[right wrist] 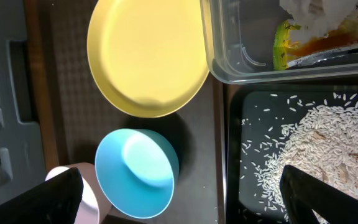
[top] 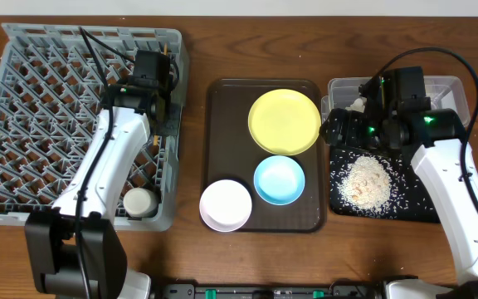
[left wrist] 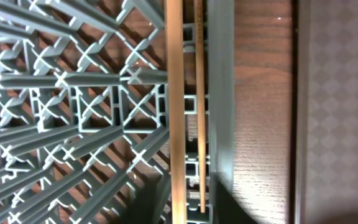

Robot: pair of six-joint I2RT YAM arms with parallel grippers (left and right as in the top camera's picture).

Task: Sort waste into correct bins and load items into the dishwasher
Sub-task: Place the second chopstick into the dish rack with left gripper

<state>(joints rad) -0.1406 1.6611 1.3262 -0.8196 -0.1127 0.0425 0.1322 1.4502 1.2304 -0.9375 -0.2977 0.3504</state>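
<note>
The grey dish rack (top: 40, 124) fills the left side, with a white cup (top: 139, 202) in its front right corner. My left gripper (top: 163, 100) hovers over the rack's right edge. In the left wrist view a wooden chopstick (left wrist: 174, 93) runs down between its dark finger shapes (left wrist: 188, 214), and a thinner one (left wrist: 199, 124) lies beside it over the rack (left wrist: 73, 112). My right gripper (top: 336, 129) is open and empty (right wrist: 194, 193) between the blue bowl (right wrist: 135, 174) and the rice (right wrist: 328, 143). The yellow plate (top: 284, 121), blue bowl (top: 279, 179) and pinkish-white bowl (top: 226, 204) sit on the brown tray.
The brown serving tray (top: 222, 124) lies mid-table. The clear tub (top: 451, 87) at the back right holds the tissue (right wrist: 309, 12) and the wrapper (right wrist: 309, 43). The black tray (top: 413, 208) in front of it holds the rice heap (top: 365, 181) and scattered grains.
</note>
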